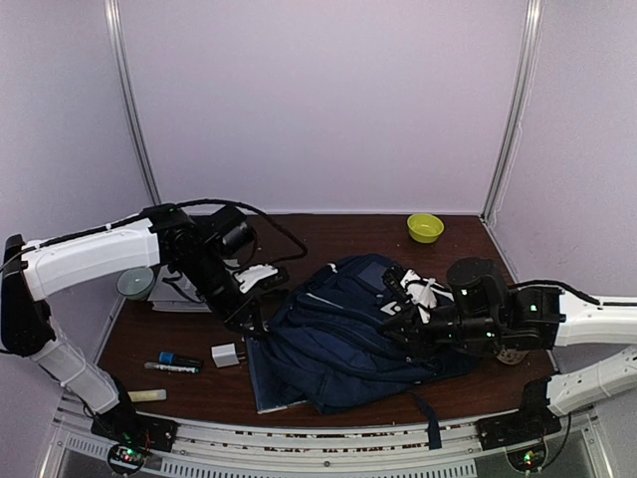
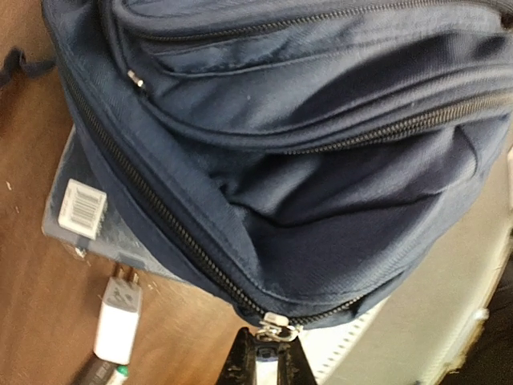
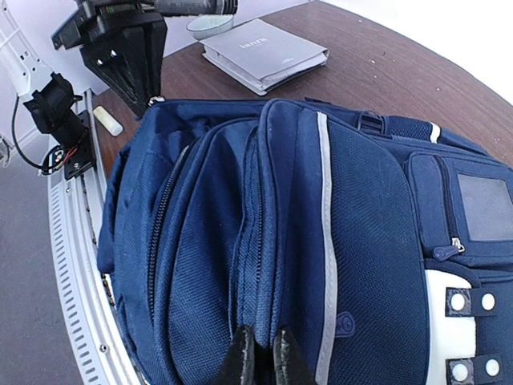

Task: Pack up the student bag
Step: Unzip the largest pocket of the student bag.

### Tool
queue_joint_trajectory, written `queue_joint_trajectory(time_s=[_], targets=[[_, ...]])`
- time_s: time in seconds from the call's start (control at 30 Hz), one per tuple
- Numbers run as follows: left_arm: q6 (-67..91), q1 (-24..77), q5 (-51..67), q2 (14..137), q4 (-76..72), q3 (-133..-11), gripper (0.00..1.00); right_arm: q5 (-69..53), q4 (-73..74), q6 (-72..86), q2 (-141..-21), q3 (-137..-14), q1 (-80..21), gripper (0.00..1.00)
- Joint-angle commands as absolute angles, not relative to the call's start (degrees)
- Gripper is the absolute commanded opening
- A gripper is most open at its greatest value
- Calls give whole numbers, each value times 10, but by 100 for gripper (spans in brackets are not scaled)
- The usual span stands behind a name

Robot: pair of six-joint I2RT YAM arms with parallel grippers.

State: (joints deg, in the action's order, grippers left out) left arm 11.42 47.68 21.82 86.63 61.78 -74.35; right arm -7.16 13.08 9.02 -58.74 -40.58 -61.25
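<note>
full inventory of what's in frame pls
bag: 1, navy, table centre
book: 1, dark blue, partly under the bag's near-left side
notebook: 1, grey, far left
green bowl: 1, yellow-green, far right
grey bowl: 1, pale grey, far left edge
charger: 1, white, left of book
markers: 2, one black and blue, one white, left of charger
stick: 1, pale yellow, near-left edge
table: 1, brown
left gripper: shut on zip pull
right gripper: shut on bag fabric
</note>
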Motion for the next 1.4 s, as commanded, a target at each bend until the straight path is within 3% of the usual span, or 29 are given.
queue_joint_trajectory(time_s=[0.0, 0.33, 0.67, 0.73, 0.8, 0.87, 0.97, 1.0, 1.03, 1.37], targets=[[53, 483, 126, 824, 573, -683, 0, -85, 146, 66, -544, -390, -607, 0], [24, 479, 136, 818, 437, -618, 0, -189, 129, 53, -463, -363, -606, 0], [50, 479, 232, 832, 337, -594, 0, -139, 120, 81, -481, -361, -606, 0], [53, 479, 245, 826, 319, -587, 0, -143, 118, 92, -496, -360, -606, 11], [59, 479, 260, 823, 303, -579, 0, -146, 125, 107, -512, -367, -608, 37], [64, 480, 269, 823, 292, -573, 0, -140, 138, 115, -524, -381, -617, 54], [72, 484, 277, 822, 278, -567, 0, -108, 147, 121, -532, -402, -640, 72], [74, 485, 280, 821, 275, -566, 0, -98, 151, 122, -534, -410, -646, 89], [75, 486, 282, 820, 273, -566, 0, -89, 154, 124, -538, -417, -653, 99], [98, 501, 293, 792, 253, -557, 0, 30, 186, 133, -634, -519, -736, 100]])
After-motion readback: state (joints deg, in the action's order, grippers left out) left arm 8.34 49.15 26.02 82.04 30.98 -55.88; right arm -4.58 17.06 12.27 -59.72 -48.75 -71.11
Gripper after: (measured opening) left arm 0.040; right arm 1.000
